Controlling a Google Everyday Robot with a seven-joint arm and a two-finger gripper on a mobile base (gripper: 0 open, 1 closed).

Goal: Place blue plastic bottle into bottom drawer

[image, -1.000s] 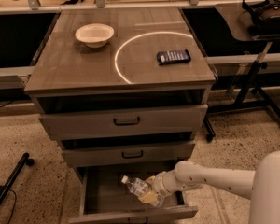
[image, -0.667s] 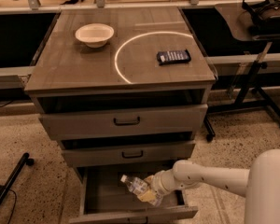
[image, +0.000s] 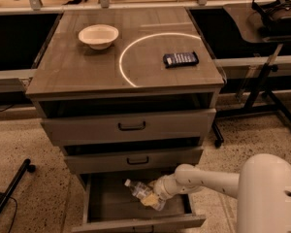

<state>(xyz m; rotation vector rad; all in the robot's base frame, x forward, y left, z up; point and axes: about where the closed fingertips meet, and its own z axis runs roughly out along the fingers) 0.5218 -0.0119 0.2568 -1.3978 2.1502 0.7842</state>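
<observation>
Inside bottom drawer (image: 136, 223): 1 bottle (image: 137, 189) w/ gripper (image: 154, 199).

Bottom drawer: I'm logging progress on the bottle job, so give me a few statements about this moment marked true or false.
1. The bottom drawer is pulled open. True.
2. The bottle lies on the cabinet top. False: it lies inside the bottom drawer.
3. The gripper is down in the bottom drawer, at the bottle. True.
4. The bowl sits in a drawer. False: it stands on the cabinet top.
5. The packet lies on the cabinet top. True.
</observation>
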